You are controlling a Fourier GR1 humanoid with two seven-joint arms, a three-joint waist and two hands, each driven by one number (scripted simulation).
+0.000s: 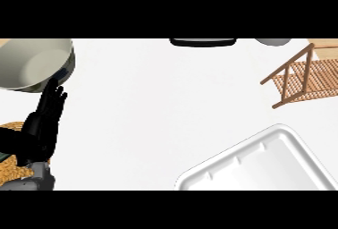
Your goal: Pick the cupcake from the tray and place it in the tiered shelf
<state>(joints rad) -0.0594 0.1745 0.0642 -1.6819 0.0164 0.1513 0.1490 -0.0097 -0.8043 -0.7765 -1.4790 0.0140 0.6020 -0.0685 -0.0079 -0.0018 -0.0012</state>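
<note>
Head view, one white tray (260, 167), one wooden tiered shelf (305, 76), one open left hand (45, 120)

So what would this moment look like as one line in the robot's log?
left hand: open, resting at left edge | right hand: not in view | tray: no cupcake visible | tiered shelf: far right

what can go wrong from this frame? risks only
1. No cupcake shows on the white tray, and no right hand is in view: whether the cupcake is held cannot be checked.
2. The wooden tiered shelf is cut off by the right edge, so placement may go partly unseen.
3. The left hand rests open just below the grey bowl; movement could nudge it.
</note>
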